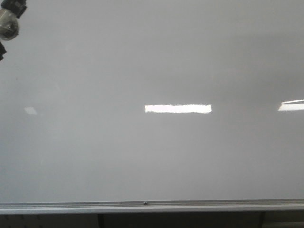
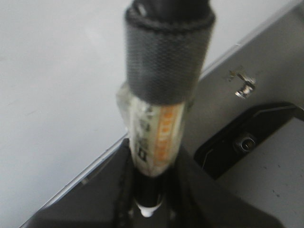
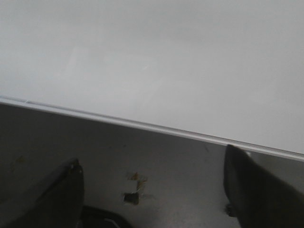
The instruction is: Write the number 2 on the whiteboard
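The whiteboard is running past the front view's left, right and far edges, so its full extent is staying unseen. At the far left corner a rounded dark object is being cut off by the frame. In the left wrist view, the marker is showing blurred, its label unreadable, and its top is leaving the picture.

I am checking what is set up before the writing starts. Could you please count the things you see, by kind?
Large glossy white-grey whiteboard with silver bottom rail: 1
Marker pen with dark grey barrel and orange label, held in the left gripper: 1
Black grippers, the left one plus the empty right gripper: 2
Drawn digits on the board: 0
Total: 4
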Controlling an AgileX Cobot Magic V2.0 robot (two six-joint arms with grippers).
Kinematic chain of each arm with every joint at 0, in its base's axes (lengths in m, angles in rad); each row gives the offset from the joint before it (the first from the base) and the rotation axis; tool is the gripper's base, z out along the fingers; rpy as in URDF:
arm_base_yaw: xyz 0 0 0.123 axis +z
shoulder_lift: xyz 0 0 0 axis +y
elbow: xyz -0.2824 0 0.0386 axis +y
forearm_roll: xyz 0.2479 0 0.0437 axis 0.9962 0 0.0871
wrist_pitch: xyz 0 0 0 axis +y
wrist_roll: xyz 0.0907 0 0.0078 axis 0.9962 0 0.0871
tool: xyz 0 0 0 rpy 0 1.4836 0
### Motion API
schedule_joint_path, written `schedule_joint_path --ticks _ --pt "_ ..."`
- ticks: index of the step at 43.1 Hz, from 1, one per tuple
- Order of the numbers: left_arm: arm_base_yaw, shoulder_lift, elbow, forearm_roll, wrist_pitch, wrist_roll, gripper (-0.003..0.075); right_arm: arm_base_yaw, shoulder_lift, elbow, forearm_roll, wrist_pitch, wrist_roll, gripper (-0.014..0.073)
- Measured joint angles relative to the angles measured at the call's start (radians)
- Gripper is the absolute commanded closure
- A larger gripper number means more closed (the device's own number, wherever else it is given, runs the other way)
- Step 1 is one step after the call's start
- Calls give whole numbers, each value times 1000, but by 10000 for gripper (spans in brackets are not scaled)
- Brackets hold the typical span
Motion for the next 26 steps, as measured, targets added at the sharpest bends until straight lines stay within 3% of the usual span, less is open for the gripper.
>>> schedule_joint_path --ticks 13,20,26 --pt "-307 -9 -28 -16 102 105 741 172 148 -94 293 132 -457 -27" --pt "-455 -9 -64 -18 104 114 741 313 204 -148 325 165 -605 -27" --pt "-544 -9 -91 -18 105 118 741 436 243 -196 327 169 -657 -27"
